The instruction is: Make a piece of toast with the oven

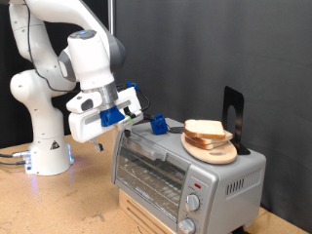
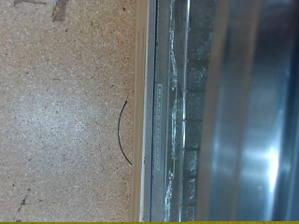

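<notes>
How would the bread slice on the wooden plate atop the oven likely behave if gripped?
The bread slice looks soft, so probably light and easily crushed. It lies flat on the wooden plate, so unlikely to roll. The gripper is not touching it.

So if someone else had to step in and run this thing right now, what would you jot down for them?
Gripper: at the oven's top edge on the exterior view's left, above the glass door; no bread in it. The fingers are fully open.
Piece of toast: on the round wooden plate on top of the oven.
Oven door: looks closed.
Done: nothing visible yet.
Left: door not open, bread not on the rack, knobs untouched as far as can be seen.
</notes>
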